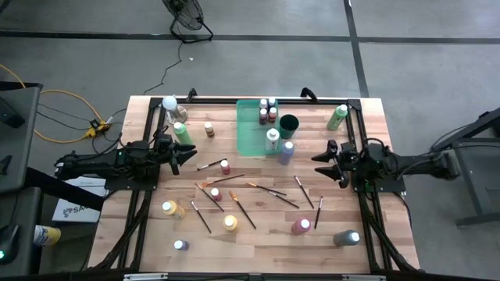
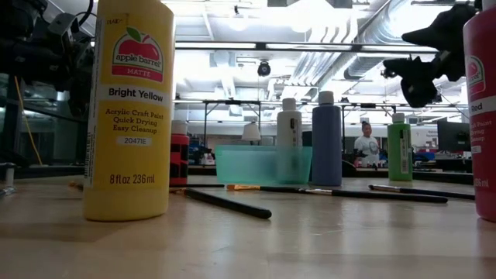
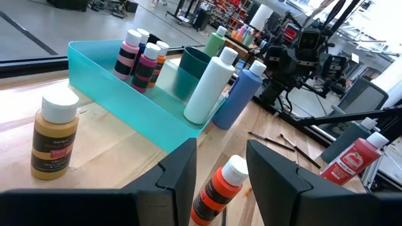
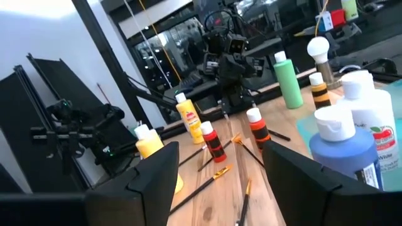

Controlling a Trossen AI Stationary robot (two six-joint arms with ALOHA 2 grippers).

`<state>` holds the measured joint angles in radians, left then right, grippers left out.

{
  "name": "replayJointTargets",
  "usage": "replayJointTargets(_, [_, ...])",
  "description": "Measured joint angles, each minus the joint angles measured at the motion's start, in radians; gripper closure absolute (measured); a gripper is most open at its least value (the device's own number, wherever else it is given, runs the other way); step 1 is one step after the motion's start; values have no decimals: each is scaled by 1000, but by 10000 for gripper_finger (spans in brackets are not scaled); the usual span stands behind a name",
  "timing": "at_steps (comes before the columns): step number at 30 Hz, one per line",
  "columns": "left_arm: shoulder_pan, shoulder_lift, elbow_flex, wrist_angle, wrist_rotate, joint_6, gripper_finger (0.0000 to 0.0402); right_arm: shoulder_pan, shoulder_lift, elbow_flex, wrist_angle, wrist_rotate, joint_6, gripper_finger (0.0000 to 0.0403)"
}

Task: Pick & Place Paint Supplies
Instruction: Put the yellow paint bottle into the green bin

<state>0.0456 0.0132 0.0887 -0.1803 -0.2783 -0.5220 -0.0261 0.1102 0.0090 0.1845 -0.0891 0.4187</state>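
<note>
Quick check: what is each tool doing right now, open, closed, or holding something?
Left tool: open, holding nothing, above the table's left side.
Right tool: open, holding nothing, above the table's right side.

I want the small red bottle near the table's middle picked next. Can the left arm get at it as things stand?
Probably yes. The left gripper hangs open close by the small red bottle, with only a thin brush lying between them and no taller bottle in the way.

The yellow paint bottle (image 2: 128,108) read "apple barrel MATTE, Bright Yellow, Acrylic Craft Paint, Quick Drying, Easy Cleanup, 20471E, 8 fl oz 236 ml". Other labels stayed unreadable.
</note>
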Motion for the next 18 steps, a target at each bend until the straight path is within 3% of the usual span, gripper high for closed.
replayJointTargets(8, [0,0,0,0,0,0,266,-1,-103,0,-73,1,-44,180])
replayJointTargets(18, [0,0,0,0,0,0,266,-79,-104,-1,-138,-68,-99,180])
